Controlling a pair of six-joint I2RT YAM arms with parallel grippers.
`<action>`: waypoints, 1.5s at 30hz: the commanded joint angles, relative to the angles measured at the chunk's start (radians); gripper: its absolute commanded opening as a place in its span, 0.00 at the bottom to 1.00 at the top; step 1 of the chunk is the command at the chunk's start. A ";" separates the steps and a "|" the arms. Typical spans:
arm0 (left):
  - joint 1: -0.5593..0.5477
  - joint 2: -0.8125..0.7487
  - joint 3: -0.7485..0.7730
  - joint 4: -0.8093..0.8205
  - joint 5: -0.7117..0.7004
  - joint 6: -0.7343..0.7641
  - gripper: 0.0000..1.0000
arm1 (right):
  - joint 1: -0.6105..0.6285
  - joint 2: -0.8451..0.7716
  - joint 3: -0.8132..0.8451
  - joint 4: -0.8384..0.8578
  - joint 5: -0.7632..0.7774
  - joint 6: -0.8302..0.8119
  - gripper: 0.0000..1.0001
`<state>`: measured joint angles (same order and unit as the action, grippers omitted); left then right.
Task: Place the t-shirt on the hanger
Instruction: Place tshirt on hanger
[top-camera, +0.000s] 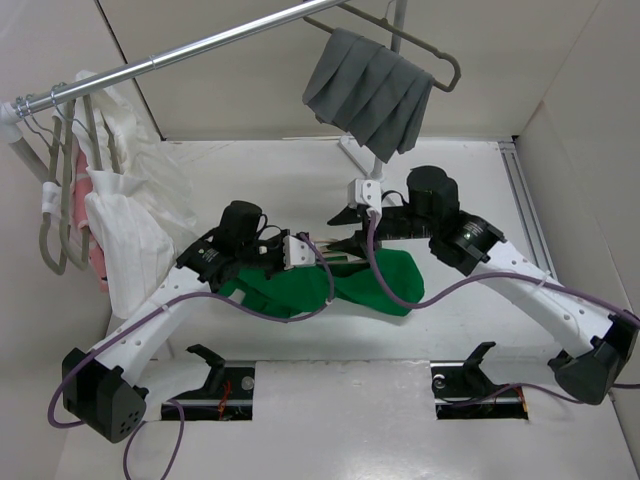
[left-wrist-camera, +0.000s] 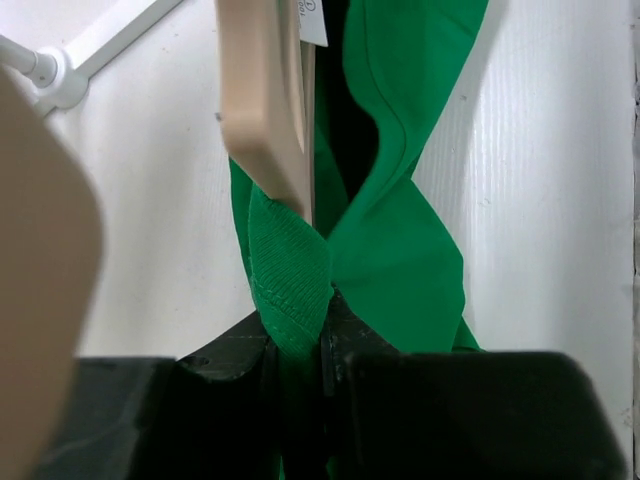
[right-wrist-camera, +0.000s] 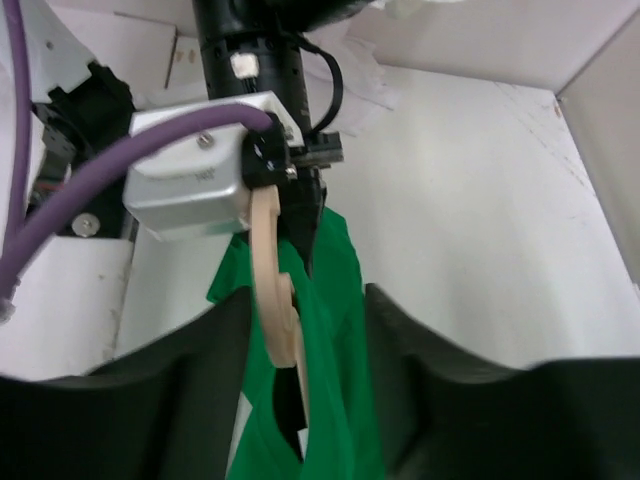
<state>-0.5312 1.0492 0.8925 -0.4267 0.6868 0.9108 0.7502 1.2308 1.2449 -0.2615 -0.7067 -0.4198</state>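
left gripper (left-wrist-camera: 325, 340) clamped on a fold of the green t-shirt (left-wrist-camera: 400, 250), just below the beige hanger (left-wrist-camera: 262, 90) tip; right gripper (right-wrist-camera: 307, 298) jaws apart, straddling the hanger and the cloth beside it, no clear clamp; rest of shirt bunched on the table (top-camera: 300, 170) under the hanger

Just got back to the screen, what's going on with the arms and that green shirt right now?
The left gripper is shut on a ribbed edge of the bright green cotton t-shirt, most of which lies bunched on the white table. One end of the beige plastic clothes hanger sits at the shirt's opening. The right gripper straddles hanger and shirt, jaws apart; whether it grips is unclear. The shirt is not yet on the hanger.
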 joint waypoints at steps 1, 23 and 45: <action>-0.007 -0.034 0.020 0.052 0.069 -0.009 0.00 | -0.015 0.018 -0.005 0.025 -0.019 0.007 0.57; 0.118 0.027 0.080 -0.023 0.019 -0.058 0.12 | -0.244 -0.171 -0.015 -0.322 0.045 -0.097 0.00; 0.132 0.100 0.129 -0.106 0.131 0.109 0.56 | -0.117 -0.125 0.065 -0.199 0.003 -0.059 0.00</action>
<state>-0.3916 1.1446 1.0504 -0.4915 0.8345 0.9329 0.6090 1.1240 1.2491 -0.5770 -0.6838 -0.4942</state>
